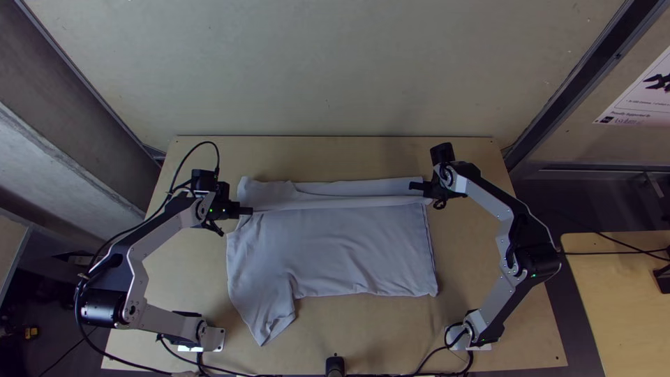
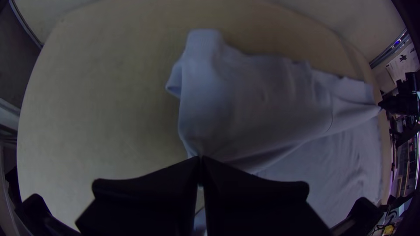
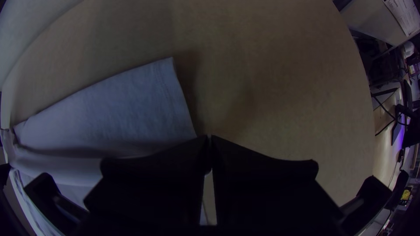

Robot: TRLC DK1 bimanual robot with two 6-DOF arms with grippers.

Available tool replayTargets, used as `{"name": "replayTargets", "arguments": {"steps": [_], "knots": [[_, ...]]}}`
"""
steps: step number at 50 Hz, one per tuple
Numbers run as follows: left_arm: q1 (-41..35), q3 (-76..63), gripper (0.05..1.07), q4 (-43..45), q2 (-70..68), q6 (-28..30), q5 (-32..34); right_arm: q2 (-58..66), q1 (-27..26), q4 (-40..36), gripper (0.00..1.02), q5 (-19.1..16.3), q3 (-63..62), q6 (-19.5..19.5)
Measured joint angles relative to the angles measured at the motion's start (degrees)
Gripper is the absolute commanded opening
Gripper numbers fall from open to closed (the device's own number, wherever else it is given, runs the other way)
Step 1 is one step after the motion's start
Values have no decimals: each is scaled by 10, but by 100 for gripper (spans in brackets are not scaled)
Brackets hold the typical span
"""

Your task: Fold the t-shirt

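Observation:
The pale grey t-shirt [image 1: 335, 244] lies on the table with its far part raised in a long ridge between the two grippers; one sleeve spreads toward the near edge at lower left. My left gripper [image 1: 246, 211] is at the ridge's left end. In the left wrist view my left gripper [image 2: 201, 162] is shut on the shirt [image 2: 262, 100]. At the ridge's right end stands my right gripper [image 1: 417, 186]. The right wrist view has my right gripper [image 3: 209, 142] shut on the shirt's edge, with a flat corner of the shirt [image 3: 127, 100] beyond it.
Bare wooden table [image 1: 335, 155] lies beyond the shirt, and more of it in front of the body part. A small black device [image 1: 335, 365] stands at the near edge in the middle. Cables run along that edge and beside the left arm.

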Motion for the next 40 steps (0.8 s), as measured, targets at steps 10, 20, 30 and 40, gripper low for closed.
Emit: {"name": "replayTargets", "arguments": {"steps": [10,20,30,40], "knots": [[0,5,101,-51,-5,9,-7,-19,-16,-1,99,9,-2,-4],[5,50,102,-107,-34,11,-6,-96,-33,-3,99,13,-14,-9],[6,103,102,-172,-86,24,-6,-193,-42,-10,99,14,-46,-28],[-9,107,102,-255,-160,34,-5,-289,-47,-60,99,14,-59,-38]]}}
